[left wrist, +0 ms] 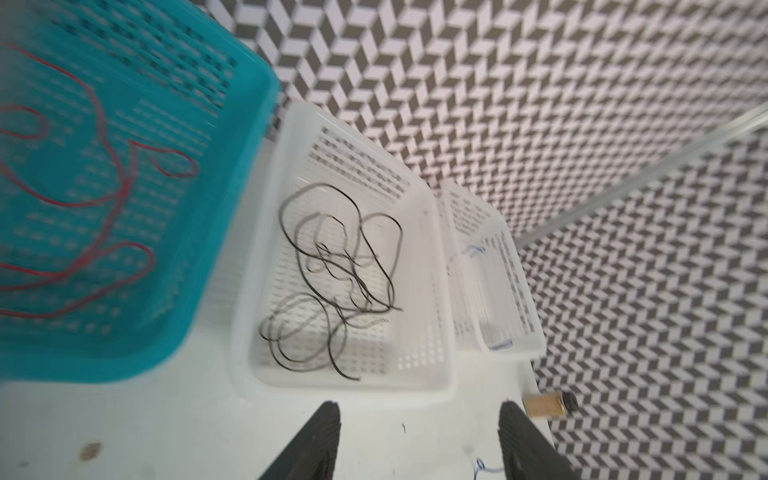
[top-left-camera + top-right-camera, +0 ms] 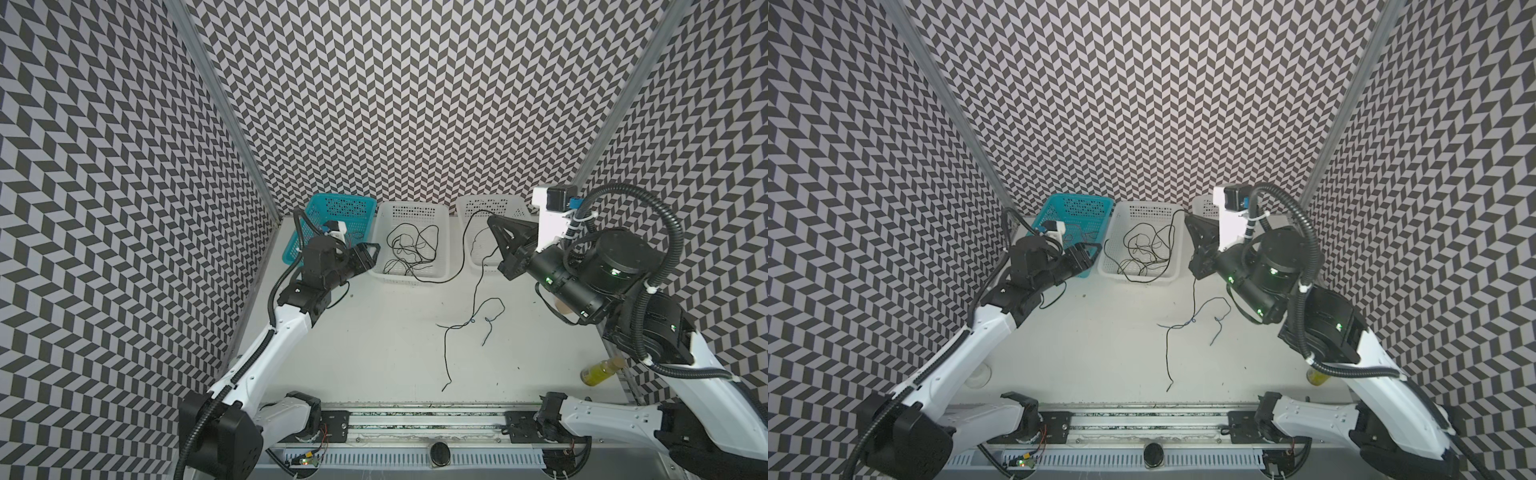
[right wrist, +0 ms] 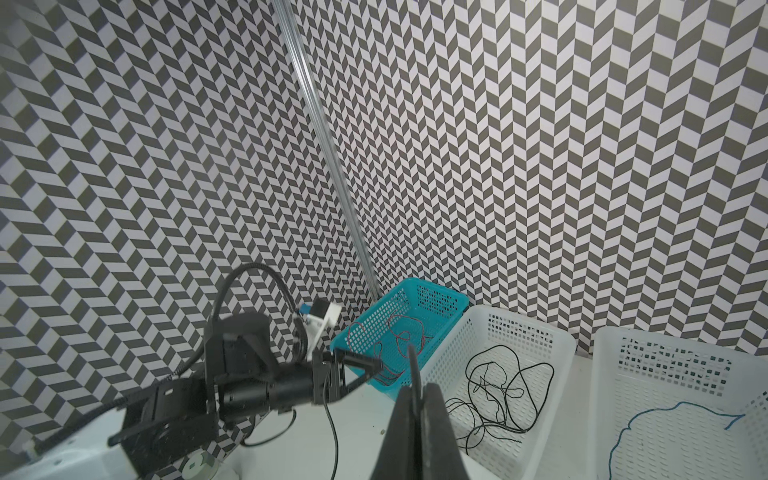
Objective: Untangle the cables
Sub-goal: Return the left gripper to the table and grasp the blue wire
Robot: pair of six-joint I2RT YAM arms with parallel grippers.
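Chevron-patterned walls on three sides. White worktop, with three baskets in a row along its far edge.

One black cable is clamped in the right pincer, which is raised in front of the right white basket. In the right wrist view its fingers are pressed together, with the cable coming out at the tip. From the pincer the cable arcs over and hangs in the air in front of the middle white basket.

Another black run hangs from the same pincer down to a loose tangle of black and blue strands. The tangle lies on the open worktop, right of centre. One black tail trails from it toward the near edge.

In the baskets:
- black cables coiled in the middle white basket
- red cables in the teal basket
- a blue cable in the right white basket

Left pincer: fingers apart, nothing between them. It is raised near the front right corner of the teal basket and points toward the middle white basket.

A yellow bottle lies at the right edge of the worktop, partly hidden by the right arm.
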